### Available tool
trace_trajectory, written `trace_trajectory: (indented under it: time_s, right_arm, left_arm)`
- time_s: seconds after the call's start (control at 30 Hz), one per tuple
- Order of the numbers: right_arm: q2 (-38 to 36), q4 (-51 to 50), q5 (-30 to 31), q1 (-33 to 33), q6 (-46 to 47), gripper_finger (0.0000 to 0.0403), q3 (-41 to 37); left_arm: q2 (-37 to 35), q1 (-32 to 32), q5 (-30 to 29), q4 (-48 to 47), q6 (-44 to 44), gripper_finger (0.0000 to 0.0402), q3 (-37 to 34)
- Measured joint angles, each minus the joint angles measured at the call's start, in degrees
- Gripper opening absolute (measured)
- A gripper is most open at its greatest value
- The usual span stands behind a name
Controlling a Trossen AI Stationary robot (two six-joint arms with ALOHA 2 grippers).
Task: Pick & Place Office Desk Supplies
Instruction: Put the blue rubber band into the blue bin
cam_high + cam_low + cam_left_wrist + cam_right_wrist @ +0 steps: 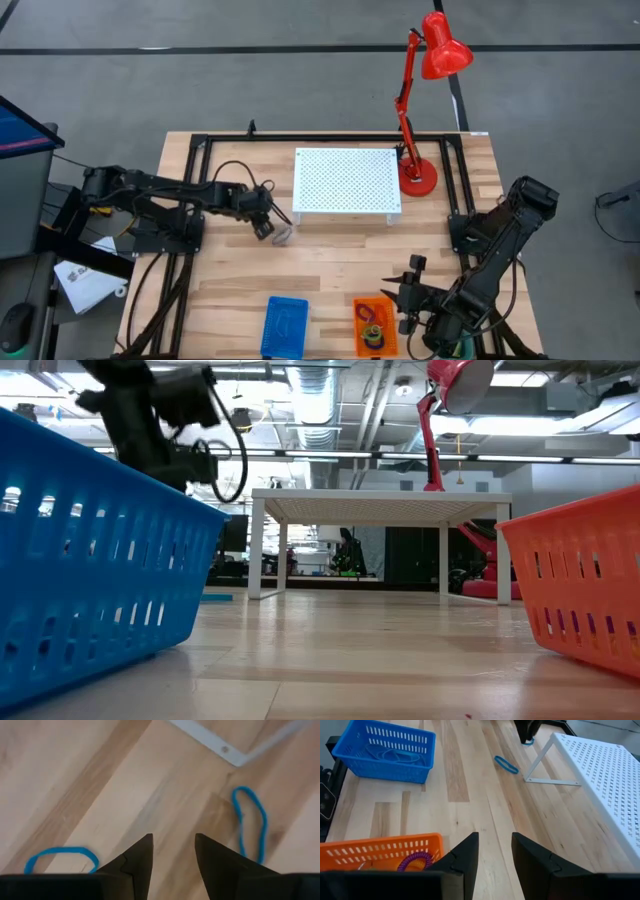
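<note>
Sorting looks partly done, by how things lie. The orange basket at the near edge of the table holds a purple coil and some purple and yellow loops; the blue basket beside it holds thin blue loops on its floor. Left to do, as far as shows: 2 blue loops are loose on the wood near the front left leg of the white perforated stand. In the left wrist view, 1 blue loop lies just past the stand's foot, and the other blue loop lies beside the fingers. The left gripper hovers low over the bare board between these 2, jaws apart, nothing between them. The right wrist view picks up 2 loose loops out on the boards. The right gripper waits over the near right corner, just beside the orange basket, jaws apart and empty. No crayon boxes show in any view. The red desk lamp stands at the far right corner, not part of the job. Judgement: the left arm is lining up on 1 blue loop, bound for the blue basket. No brand, label or readable writing in any view.
</note>
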Motion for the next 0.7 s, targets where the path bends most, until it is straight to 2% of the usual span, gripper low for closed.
trace_trajectory:
  time_s: [0.2,0.33,0.7]
  right_arm:
    - [0.0,-0.4,-0.1,0.0,0.0,0.0113,0.0]
    - [0.0,-0.4,-0.1,0.1,0.3,0.0113,0.0]
    - [0.0,-0.3,-0.2,0.1,0.5,0.0113,0.0]
  left_arm:
    - [0.0,1.4,6.5,9.6,0.9,0.014,-7.2]
    - [0.0,-1.3,6.4,15.6,0.1,0.014,-10.9]
    - [0.0,-13.7,-3.3,32.0,-1.6,0.014,-17.4]
